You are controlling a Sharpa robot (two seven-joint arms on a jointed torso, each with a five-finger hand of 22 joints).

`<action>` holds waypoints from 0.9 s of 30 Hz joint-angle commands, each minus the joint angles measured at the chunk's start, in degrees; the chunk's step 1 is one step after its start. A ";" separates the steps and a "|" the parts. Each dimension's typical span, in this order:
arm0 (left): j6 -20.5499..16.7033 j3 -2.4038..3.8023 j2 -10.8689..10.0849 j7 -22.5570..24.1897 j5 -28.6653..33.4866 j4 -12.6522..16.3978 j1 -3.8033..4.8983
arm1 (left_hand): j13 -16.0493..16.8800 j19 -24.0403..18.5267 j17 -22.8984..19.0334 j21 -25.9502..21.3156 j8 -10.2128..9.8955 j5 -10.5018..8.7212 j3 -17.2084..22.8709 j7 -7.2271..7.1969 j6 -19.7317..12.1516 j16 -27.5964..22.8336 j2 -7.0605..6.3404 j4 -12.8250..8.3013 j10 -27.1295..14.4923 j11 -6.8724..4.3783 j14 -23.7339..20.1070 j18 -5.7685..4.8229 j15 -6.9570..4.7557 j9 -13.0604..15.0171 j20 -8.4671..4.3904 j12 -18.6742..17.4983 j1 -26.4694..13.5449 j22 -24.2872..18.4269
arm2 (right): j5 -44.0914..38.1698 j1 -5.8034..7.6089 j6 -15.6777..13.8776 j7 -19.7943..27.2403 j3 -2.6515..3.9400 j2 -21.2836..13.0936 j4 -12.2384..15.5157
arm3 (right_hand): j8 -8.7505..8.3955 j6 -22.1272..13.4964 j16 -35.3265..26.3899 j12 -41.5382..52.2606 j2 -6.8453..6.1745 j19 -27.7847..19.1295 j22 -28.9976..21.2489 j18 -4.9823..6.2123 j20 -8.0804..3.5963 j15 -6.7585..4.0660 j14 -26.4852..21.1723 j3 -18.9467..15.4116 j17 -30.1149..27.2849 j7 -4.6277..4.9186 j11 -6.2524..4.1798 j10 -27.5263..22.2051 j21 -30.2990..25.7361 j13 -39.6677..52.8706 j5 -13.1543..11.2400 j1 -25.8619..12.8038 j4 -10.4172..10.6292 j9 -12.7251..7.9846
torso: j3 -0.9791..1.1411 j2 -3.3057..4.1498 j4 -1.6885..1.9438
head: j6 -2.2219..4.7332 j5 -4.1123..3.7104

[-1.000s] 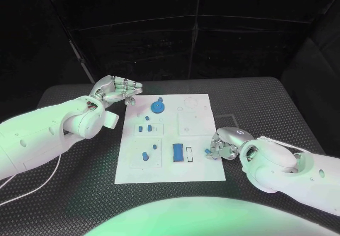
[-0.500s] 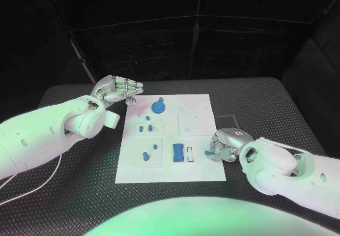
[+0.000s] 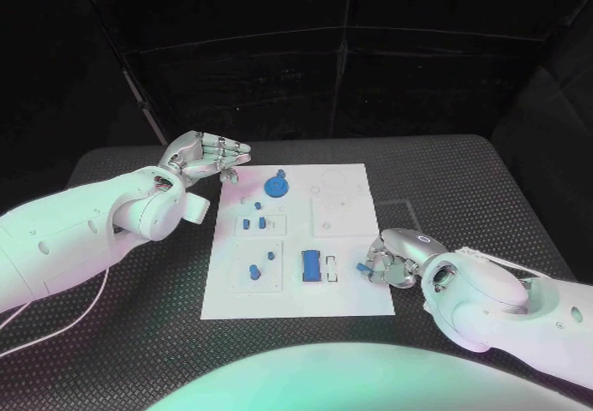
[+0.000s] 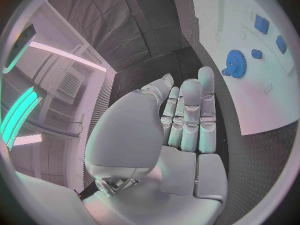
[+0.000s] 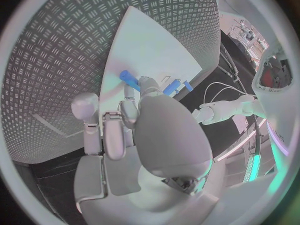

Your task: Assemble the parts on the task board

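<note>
Looking down from the head view, the board [image 3: 299, 240] lies mid-table with several blue parts on it: a gear [image 3: 277, 185] at its far end, small pieces [image 3: 252, 223] in the middle, a block [image 3: 312, 265] nearer. The right hand [image 3: 393, 261] sits at the board's near right edge, pinching a small blue peg [image 3: 363, 267]; the left hand [image 3: 201, 155] hovers off the far left corner, fingers together, holding nothing. In the left wrist view, that hand [image 4: 187, 115] is flat and empty, the gear [image 4: 235, 63] beyond it. In the right wrist view, fingertips [image 5: 142, 87] grip the peg [image 5: 129, 79] above the board [image 5: 150, 45]. I judge assembly partly done; this peg is not yet seated.
</note>
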 commanded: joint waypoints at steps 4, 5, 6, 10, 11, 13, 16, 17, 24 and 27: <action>0.23 0.05 0.05 0.25 0.20 0.14 0.07 | -0.08 0.42 -0.04 -0.22 -0.26 0.09 0.14 0.17 0.12 -0.10 0.21 -0.10 -0.40 0.03 -0.21 0.75 -0.01 -0.04 -0.07 0.19 0.55 -0.06 | 5.27 0.07 -9.18 2.53 0.05 0.43 0.71 | 0.17 0.61 0.40 0.55 -0.01 0.83 0.59 0.58 0.00 -0.39 3.98 1.41 5.15 0.00 -0.20 0.94 0.53 0.33 0.20 -0.71 0.03 0.67 | -0.02 0.03 -0.07 | 0.00 0.11; 0.24 0.05 0.07 0.25 0.20 0.13 0.07 | -0.08 0.42 -0.04 -0.22 -0.26 0.09 0.14 0.17 0.12 -0.10 0.21 -0.10 -0.40 0.03 -0.21 0.75 -0.01 -0.04 -0.07 0.19 0.55 -0.06 | 5.70 0.07 -9.76 2.86 0.06 0.62 0.71 | 0.16 0.62 0.42 0.59 -0.10 0.88 0.68 0.56 -0.01 -0.40 3.98 1.60 5.18 -0.01 -0.21 0.98 0.58 0.35 0.17 -1.00 0.04 0.69 | 0.00 0.01 -0.08 | 0.00 0.16; 0.24 0.05 0.08 0.25 0.20 0.13 0.07 | -0.08 0.42 -0.04 -0.22 -0.26 0.09 0.14 0.17 0.12 -0.10 0.21 -0.10 -0.40 0.03 -0.21 0.75 -0.01 -0.04 -0.07 0.19 0.55 -0.06 | 6.04 0.07 -10.12 3.07 0.06 0.79 0.70 | 0.15 0.63 0.42 0.61 -0.15 0.90 0.71 0.56 -0.01 -0.40 3.99 1.73 5.19 -0.01 -0.21 0.99 0.60 0.36 0.16 -1.19 0.04 0.71 | -0.01 0.01 -0.08 | 0.00 0.18; 0.28 0.05 0.14 0.26 0.20 0.15 0.07 | -0.08 0.42 -0.04 -0.22 -0.26 0.09 0.14 0.17 0.12 -0.10 0.21 -0.10 -0.40 0.03 -0.21 0.75 -0.01 -0.04 -0.07 0.19 0.55 -0.06 | 8.01 0.08 -10.91 3.64 0.06 1.85 0.33 | 0.09 0.64 0.45 0.62 -0.40 0.93 0.75 0.56 -0.02 -0.40 3.99 2.31 5.24 -0.03 -0.22 1.04 0.61 0.37 0.07 -2.10 0.05 0.78 | 0.02 0.04 0.00 | 0.00 0.13; 0.28 0.05 0.15 0.26 0.20 0.16 0.07 | -0.08 0.42 -0.04 -0.22 -0.26 0.09 0.14 0.17 0.12 -0.10 0.21 -0.10 -0.40 0.03 -0.21 0.75 -0.01 -0.04 -0.07 0.19 0.55 -0.06 | 8.60 0.08 -10.90 3.73 0.06 2.12 0.18 | 0.07 0.64 0.46 0.67 -0.47 0.94 0.76 0.55 -0.01 -0.40 4.00 2.49 5.27 -0.02 -0.21 1.07 0.62 0.40 0.04 -2.47 0.05 0.81 | 0.01 0.03 0.02 | 0.00 0.12; 0.29 0.05 0.16 0.25 0.20 0.18 0.07 | -0.08 0.42 -0.04 -0.22 -0.26 0.09 0.14 0.17 0.12 -0.10 0.21 -0.10 -0.40 0.03 -0.21 0.75 -0.01 -0.04 -0.07 0.19 0.55 -0.06 | 10.41 0.08 -10.79 4.13 0.07 2.79 -0.28 | 0.01 0.66 0.49 0.87 -0.61 1.00 0.87 0.53 0.01 -0.39 4.01 2.88 5.33 -0.03 -0.21 1.22 0.66 0.55 -0.33 -3.61 0.05 0.87 | -0.02 0.02 0.04 | 0.00 0.02; 0.30 0.05 0.18 0.24 0.20 0.22 0.07 | -0.08 0.42 -0.04 -0.22 -0.26 0.09 0.14 0.17 0.12 -0.10 0.21 -0.10 -0.40 0.03 -0.21 0.75 -0.01 -0.04 -0.07 0.19 0.55 -0.06 | 12.42 0.09 -10.09 4.51 0.07 3.84 -1.07 | 0.01 0.82 0.63 1.22 -1.06 1.10 1.05 0.51 0.01 -0.36 4.06 2.96 5.58 -0.06 -0.21 1.46 0.74 0.80 1.05 -5.61 -0.03 1.02 | -0.05 0.03 0.08 | 0.00 -0.05; 0.30 0.05 0.18 0.24 0.20 0.23 0.07 | -0.08 0.42 -0.04 -0.22 -0.26 0.09 0.14 0.17 0.12 -0.10 0.21 -0.10 -0.40 0.03 -0.21 0.75 -0.01 -0.04 -0.07 0.19 0.55 -0.06 | 12.89 0.09 -9.72 4.51 0.07 4.17 -1.32 | 0.01 0.85 0.66 1.28 -1.14 1.14 1.13 0.50 0.01 -0.37 4.07 2.94 5.64 -0.06 -0.21 1.49 0.77 0.85 1.33 -5.98 -0.01 1.06 | -0.05 0.04 0.09 | 0.00 -0.03; 0.32 0.05 0.14 0.19 0.20 0.36 0.08 | -0.08 0.42 -0.04 -0.22 -0.26 0.09 0.14 0.17 0.12 -0.10 0.21 -0.10 -0.40 0.03 -0.21 0.75 -0.01 -0.04 -0.07 0.19 0.55 -0.06 | 15.52 0.10 -6.58 3.86 0.07 6.23 -2.90 | 0.03 1.05 0.78 1.65 -1.22 1.31 1.44 0.45 0.02 -0.37 4.12 2.55 5.87 -0.09 -0.21 1.71 0.91 1.13 1.56 -8.30 0.06 1.25 | -0.05 0.07 0.00 | 0.00 0.30; 0.33 0.06 0.10 0.16 0.20 0.40 0.08 | -0.08 0.42 -0.04 -0.22 -0.26 0.09 0.14 0.17 0.12 -0.10 0.21 -0.10 -0.40 0.03 -0.21 0.75 -0.01 -0.04 -0.07 0.19 0.55 -0.06 | 15.91 0.10 -5.91 3.60 0.07 6.82 -3.32 | 0.11 1.23 0.90 1.95 -1.15 1.43 1.68 0.41 0.01 -0.40 4.16 2.39 6.08 -0.17 -0.27 1.89 1.03 1.36 1.54 -9.06 0.05 1.35 | -0.05 0.04 -0.02 | 0.00 0.35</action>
